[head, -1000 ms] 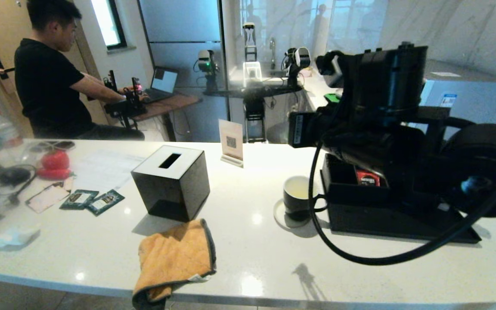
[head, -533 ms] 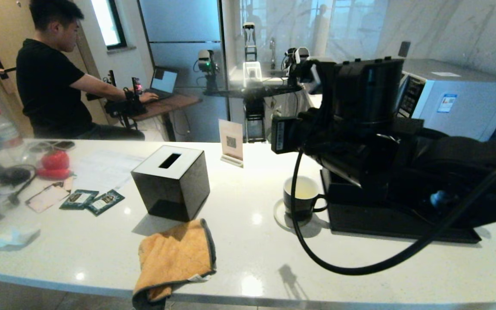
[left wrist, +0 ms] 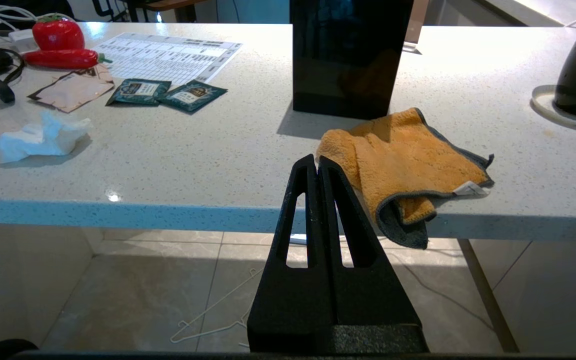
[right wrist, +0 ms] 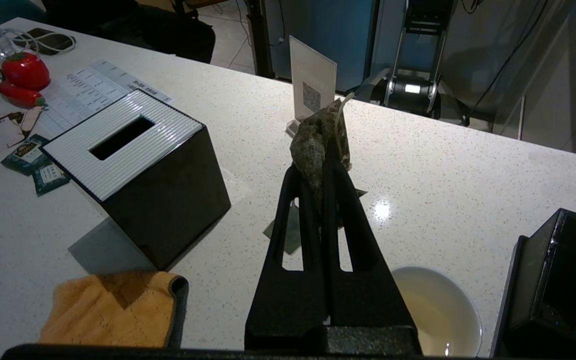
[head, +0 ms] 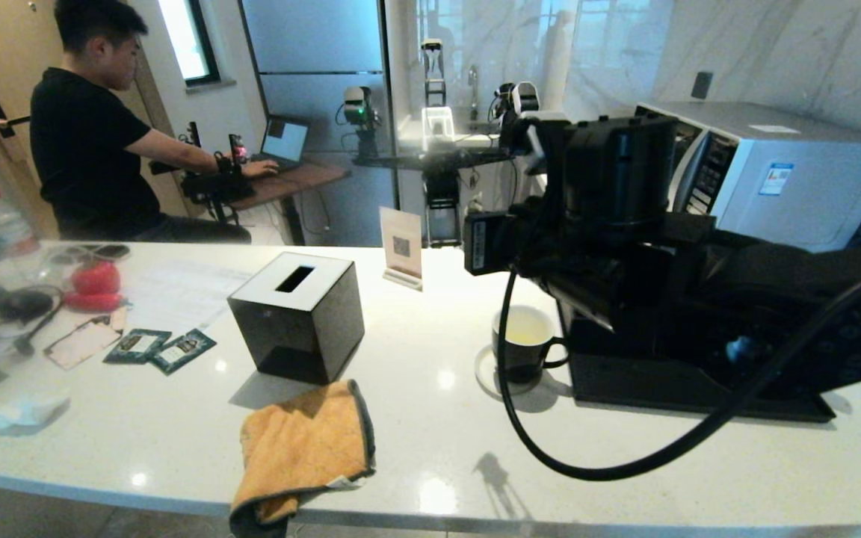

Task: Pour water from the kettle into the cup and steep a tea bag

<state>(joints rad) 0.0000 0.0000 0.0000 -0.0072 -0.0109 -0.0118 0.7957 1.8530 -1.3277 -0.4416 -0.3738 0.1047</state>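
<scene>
My right gripper [right wrist: 320,167] is clamped on the tea bag [right wrist: 318,142], carried high over the cup [right wrist: 438,310], likely for steeping; left gripper [left wrist: 316,165] parked together off the counter's [left wrist: 218,150] near edge.

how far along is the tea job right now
Water looks poured: the cup holds pale liquid. In hand: the right gripper, raised above the counter near the cup, is shut on the tea bag. Left to do: lower the bag into the cup and steep it; nothing is in the liquid yet. The left gripper is shut and parked off the counter's near edge. The kettle is not visible.
</scene>
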